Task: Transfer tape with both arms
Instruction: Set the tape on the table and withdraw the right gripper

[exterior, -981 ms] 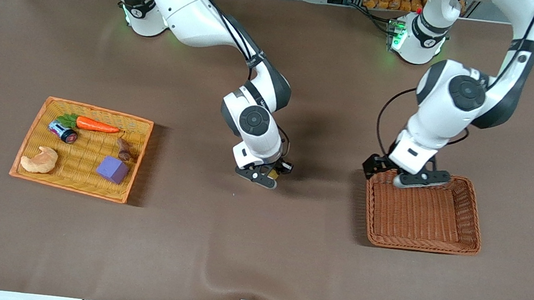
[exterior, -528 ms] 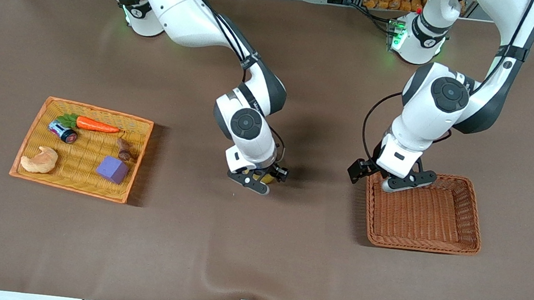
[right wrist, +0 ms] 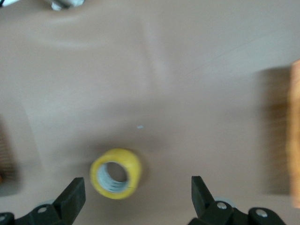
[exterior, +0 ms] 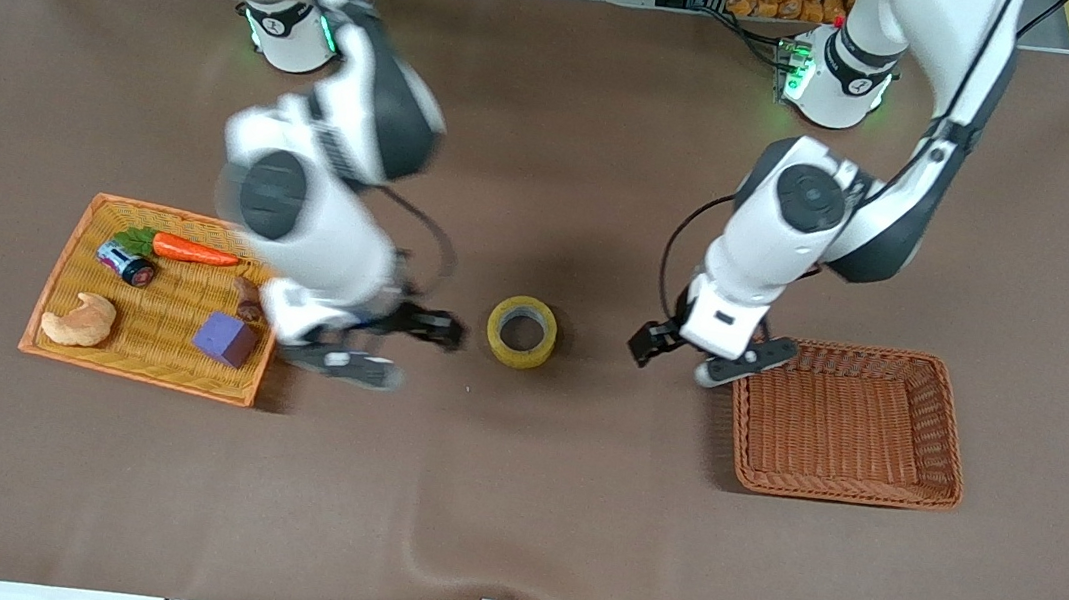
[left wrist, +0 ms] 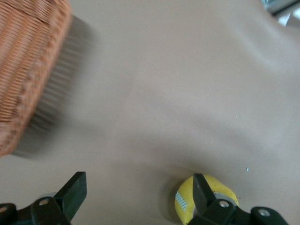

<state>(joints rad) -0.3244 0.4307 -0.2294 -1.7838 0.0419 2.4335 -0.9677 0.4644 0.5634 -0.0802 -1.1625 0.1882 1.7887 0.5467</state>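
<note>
The tape point(exterior: 522, 331), a yellow ring with a grey-white core, lies flat on the brown table near its middle, free of both grippers. My right gripper point(exterior: 396, 349) is open and empty, blurred with motion, over the table between the tape and the yellow tray. In the right wrist view the tape point(right wrist: 116, 173) lies on the table ahead of the open right gripper point(right wrist: 136, 197). My left gripper point(exterior: 724, 362) is open and empty, over the table between the tape and the brown basket. In the left wrist view the tape point(left wrist: 184, 201) shows partly hidden by one finger point(left wrist: 202, 191) of the left gripper point(left wrist: 138, 194).
A brown wicker basket point(exterior: 949, 443) stands at the left arm's end, also seen in the left wrist view point(left wrist: 28, 70). A yellow tray point(exterior: 80, 223) at the right arm's end holds a carrot point(exterior: 193, 250), a blue-and-white cylinder point(exterior: 126, 264), a croissant point(exterior: 79, 319) and a purple cube point(exterior: 225, 338).
The right gripper has let go of the tape on the table and swung away toward the yellow tray. The left gripper has moved from over the basket toward the tape.
</note>
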